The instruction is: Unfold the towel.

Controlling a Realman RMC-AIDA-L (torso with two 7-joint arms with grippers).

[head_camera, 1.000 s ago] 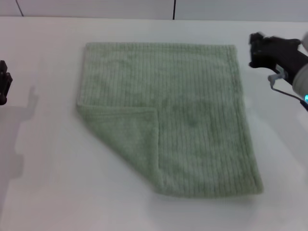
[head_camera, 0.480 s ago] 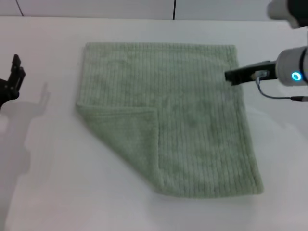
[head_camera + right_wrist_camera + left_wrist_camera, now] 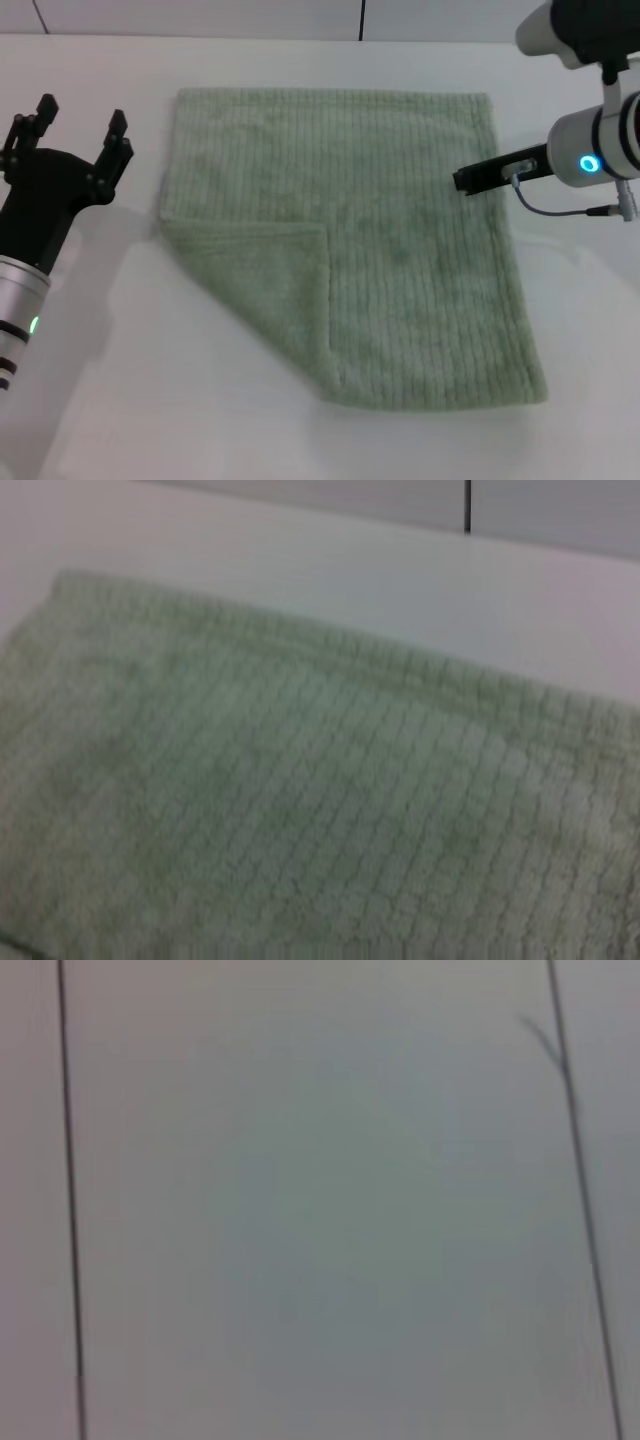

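The pale green ribbed towel lies flat on the white table, and its near-left corner is folded over into a triangular flap. My left gripper hovers just left of the towel's left edge, open, with nothing between its fingers. My right gripper reaches in from the right, its dark tip over the towel's right edge at about mid-height. The right wrist view is filled by the towel and its hemmed edge. No towel shows in the left wrist view.
Bare white table surrounds the towel on all sides. A grey wall with dark vertical seams runs along the far edge. The left wrist view shows only a pale panelled surface with dark seams.
My left gripper has come in from the left edge to beside the towel. My right gripper has swung from the back right down over the towel's right edge.
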